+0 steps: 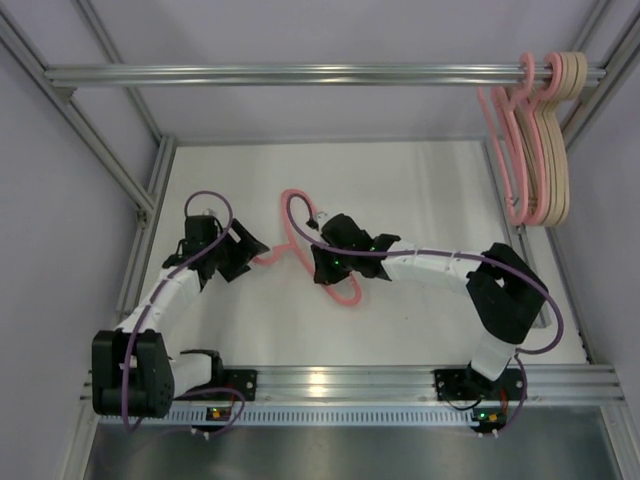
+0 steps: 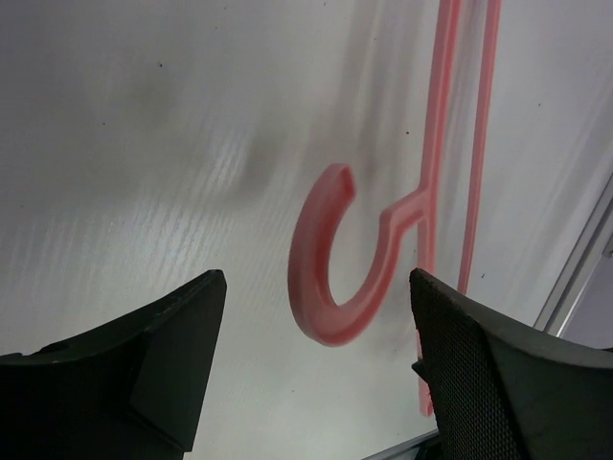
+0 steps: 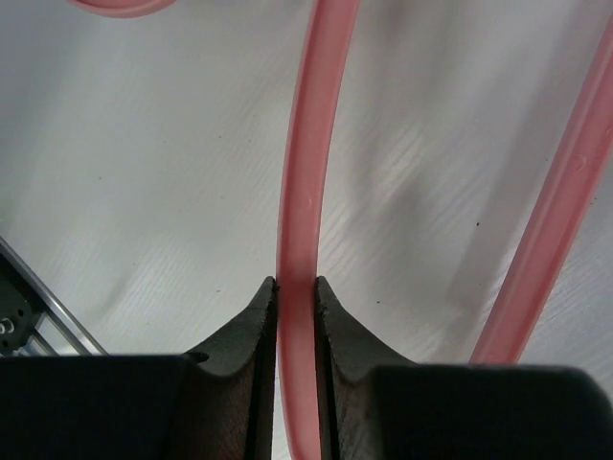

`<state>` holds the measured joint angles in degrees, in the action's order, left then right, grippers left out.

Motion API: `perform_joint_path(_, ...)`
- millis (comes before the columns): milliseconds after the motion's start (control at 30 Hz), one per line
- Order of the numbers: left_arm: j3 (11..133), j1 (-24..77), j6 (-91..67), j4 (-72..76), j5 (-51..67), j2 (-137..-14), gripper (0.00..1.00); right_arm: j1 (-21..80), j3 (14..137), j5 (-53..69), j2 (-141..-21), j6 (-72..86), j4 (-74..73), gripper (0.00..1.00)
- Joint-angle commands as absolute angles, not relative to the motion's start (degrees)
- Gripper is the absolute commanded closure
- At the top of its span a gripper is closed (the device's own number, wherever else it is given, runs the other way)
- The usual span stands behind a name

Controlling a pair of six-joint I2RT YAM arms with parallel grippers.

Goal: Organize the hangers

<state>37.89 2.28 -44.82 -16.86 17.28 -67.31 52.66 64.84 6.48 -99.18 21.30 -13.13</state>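
1. We are finding one pink hanger [image 1: 346,294] out on the table [image 1: 430,190], about its middle and somewhat toward the left edge. We cannot tell whether it is resting on the surface or riding just clear of it.
2. The other hangers [image 1: 540,140], pink and beige, are hanging bunched together on the rail [image 1: 300,73] above the far right corner.
3. The right fingers [image 3: 251,335] are pressing together on one thin bar of the pink hanger, one finger on each side, with no gap showing.
4. The left fingers [image 2: 182,326] are standing wide apart and carrying nothing. The hook [image 2: 305,259] is showing ahead of them, between the two tips as the left wrist camera sees it, and is touching neither.
5. We are judging the pink hanger to be light, stiff moulded plastic with a smooth, rounded section. It is unlikely to bend or break under a firm pinch. A single pinch on a bar may let it swivel or slide, since its long outline is acting as a lever.
6. We are recommending a hold on the straight neck just below the hook, or a second hold there by the left fingers. That would be steadying the swing while leaving the hook's mouth free for the rail.
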Motion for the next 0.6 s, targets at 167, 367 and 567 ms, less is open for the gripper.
perform_joint_path(167, 37.0, 2.72, -47.72, -10.9, 18.19, -69.08, 0.33, 53.7, 63.99, 9.14, -94.66, 22.67, -5.89, 1.0)
perform_joint_path(367, 37.18, 3.34, -50.36, -10.99, 17.84, -66.01, 0.72, 53.7, 62.84, 9.23, -94.66, 22.59, -4.75, 1.0)
perform_joint_path(567, 35.86, 4.39, -53.26, -10.99, 18.19, -62.06, 1.0, 53.79, 61.79, 9.84, -94.39, 22.5, -3.69, 1.0)
